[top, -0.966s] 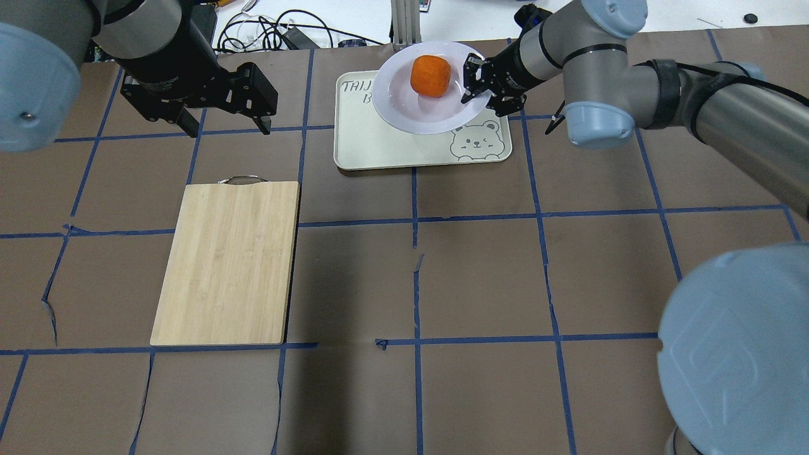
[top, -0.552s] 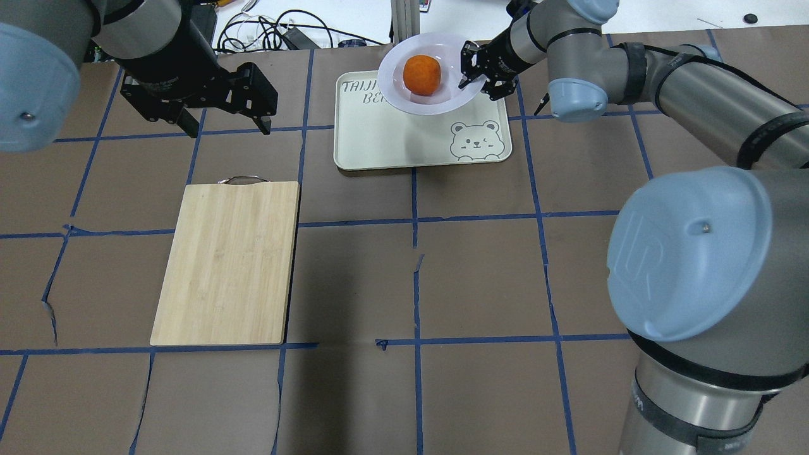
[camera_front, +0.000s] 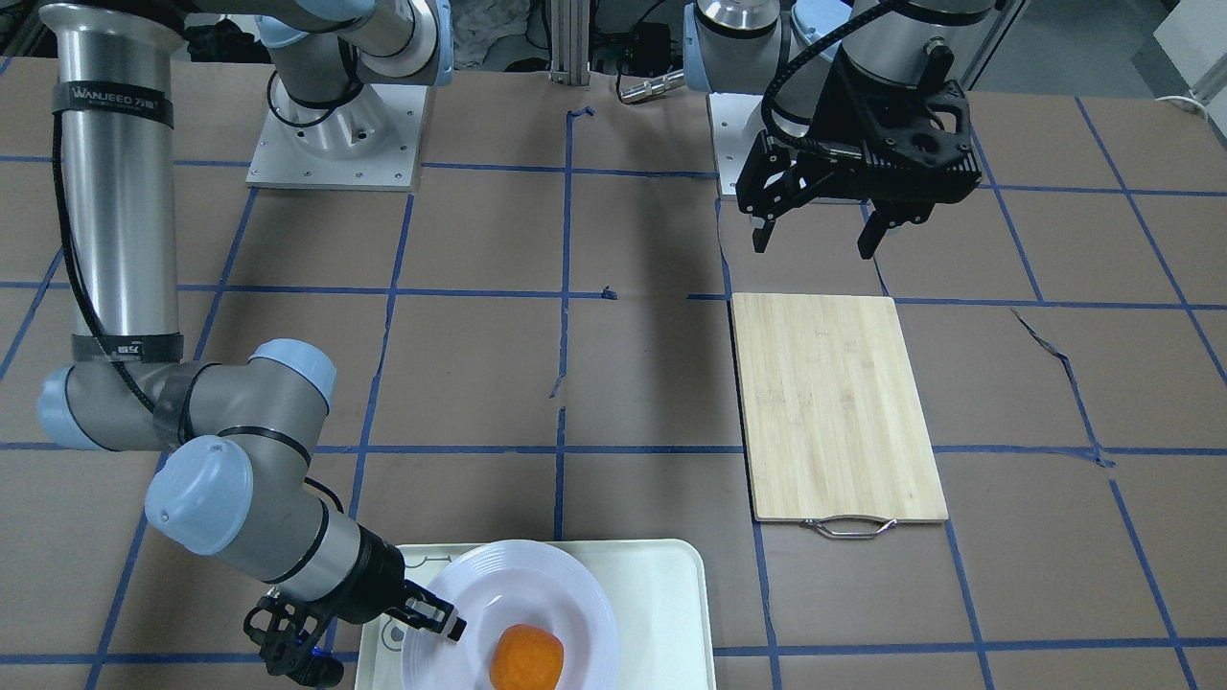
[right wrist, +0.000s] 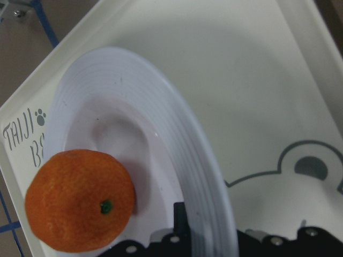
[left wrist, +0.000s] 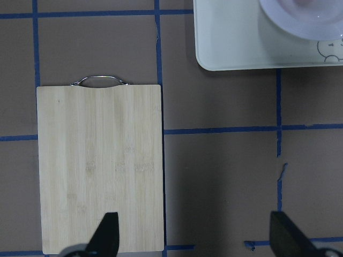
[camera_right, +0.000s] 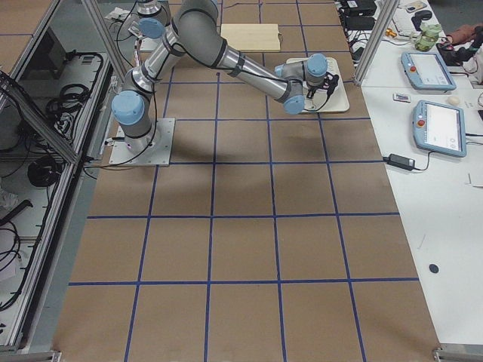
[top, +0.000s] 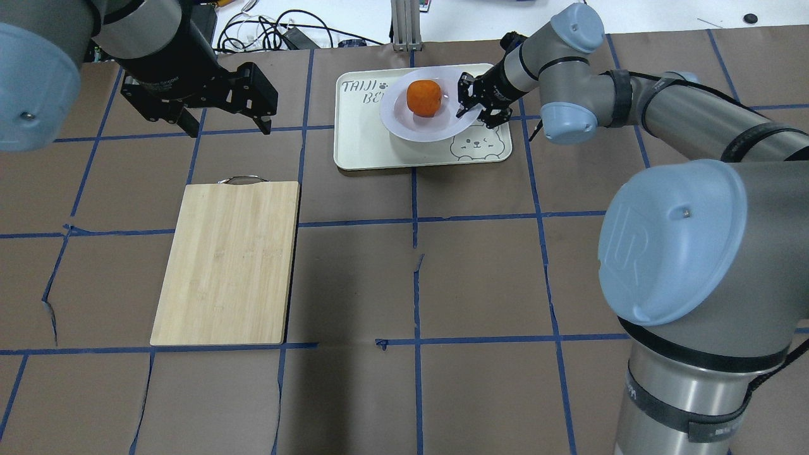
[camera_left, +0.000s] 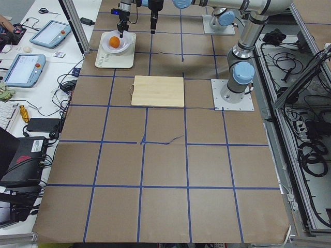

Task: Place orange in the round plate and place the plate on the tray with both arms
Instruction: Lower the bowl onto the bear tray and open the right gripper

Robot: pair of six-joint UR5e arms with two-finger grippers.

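Note:
The orange (top: 423, 97) sits in the sunken centre of the white round plate (top: 404, 123). The plate lies over the cream tray (top: 366, 148), covering its middle, up and left of the bear face. My right gripper (top: 468, 105) is shut on the plate's right rim. In the right wrist view the orange (right wrist: 80, 201) and the ridged rim (right wrist: 177, 134) cast a shadow on the tray (right wrist: 257, 69); I cannot tell whether the plate touches it. My left gripper (top: 227, 126) hangs open and holds nothing, well left of the tray. The front view shows the same grip (camera_front: 446, 623).
A bamboo cutting board (top: 229, 262) with a metal handle lies left of centre, below the left gripper. Cables and a metal post stand beyond the table's far edge. The right arm's large elbow joint (top: 673, 243) fills the near right of the overhead view.
The right arm has brought the plate with the orange from up at the tray's far edge down low over the tray. The left arm has not moved.

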